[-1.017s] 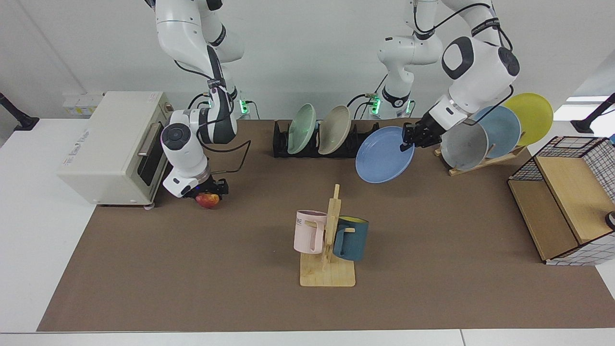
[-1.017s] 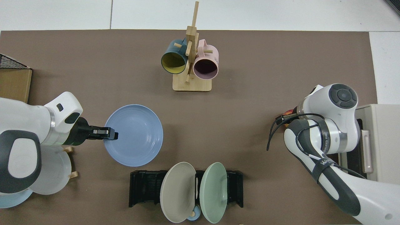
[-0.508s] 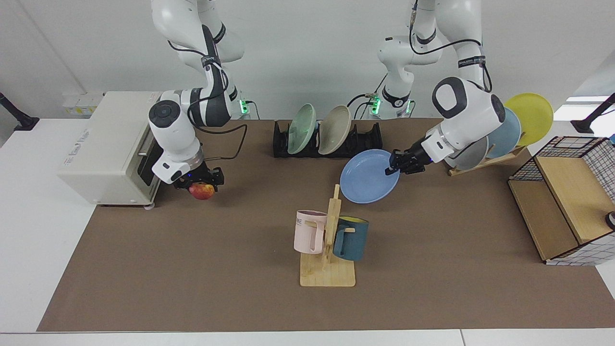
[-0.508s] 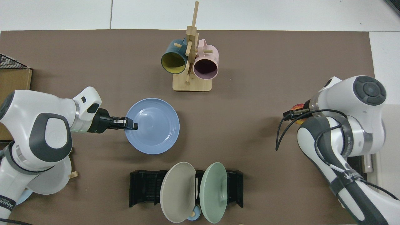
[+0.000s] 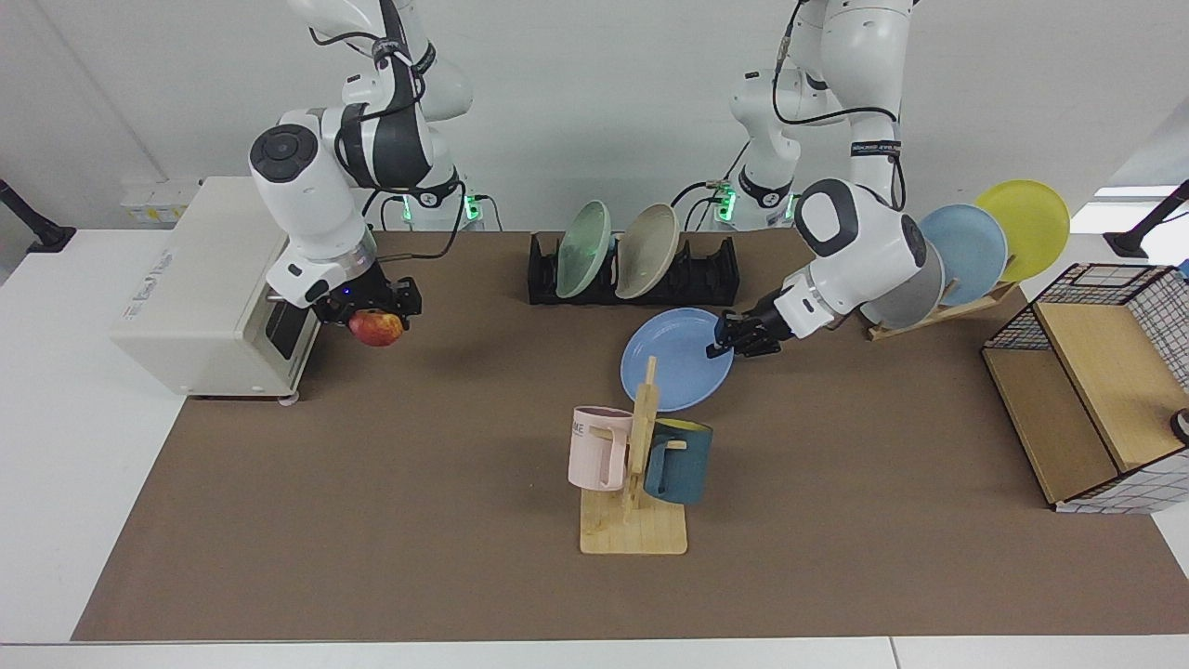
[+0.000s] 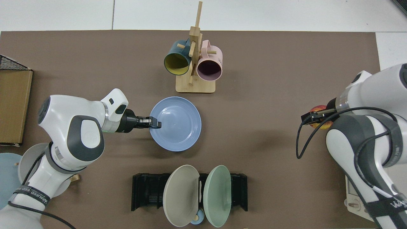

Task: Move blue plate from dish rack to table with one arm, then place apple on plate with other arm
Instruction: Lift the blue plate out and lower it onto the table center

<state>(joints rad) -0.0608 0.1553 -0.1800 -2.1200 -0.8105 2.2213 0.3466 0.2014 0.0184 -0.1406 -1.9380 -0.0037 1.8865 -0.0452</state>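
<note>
Blue plate (image 5: 673,360) was out of the dish rack (image 5: 633,271), face up and near level over the worktop (image 5: 372,520), between the rack and the wooden mug tree (image 5: 639,465); whether it touched the surface, couldn't tell. Left tool (image 5: 731,338) was clamped on the plate's rim on the side toward its own base, fingers (image 6: 155,122) pinching the edge in the top view. Right tool (image 5: 369,307) was closed on the apple (image 5: 376,328), held clear of the worktop just in front of the white oven (image 5: 200,283). Key relation: the plate lay well apart from the apple, straight across the worktop toward the left arm's side, open brown surface between them, nothing in the path. Plate's free half faced the right arm, the left tool occupying the far rim, so an approach from the apple side looked unobstructed. Judged: plate step nearly done, release pending; apple drop not yet started. Mug tree stood near the plate's front edge, likely the only snag.
</note>
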